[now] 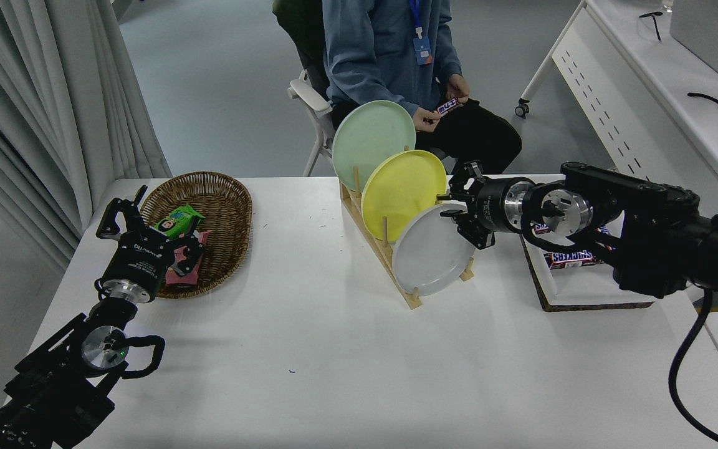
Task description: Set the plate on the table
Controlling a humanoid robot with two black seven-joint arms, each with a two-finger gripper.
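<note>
Your white table (334,374) carries a wooden rack (390,255) with three plates standing on edge: mint-green plate (371,140) farthest, yellow plate (399,190) in the middle, and the grey-white plate (427,259) in the nearest slot. Your right gripper (452,206) sits at that plate's upper right rim, jaws parted around the edge, not visibly clamped. Your left gripper (147,224) is parked by the wicker basket (222,206), fingers spread and holding nothing. A person (390,56) sits beyond the table.

The glossy grey-white plate (429,257) stands tilted on edge above the white table (334,374).
</note>
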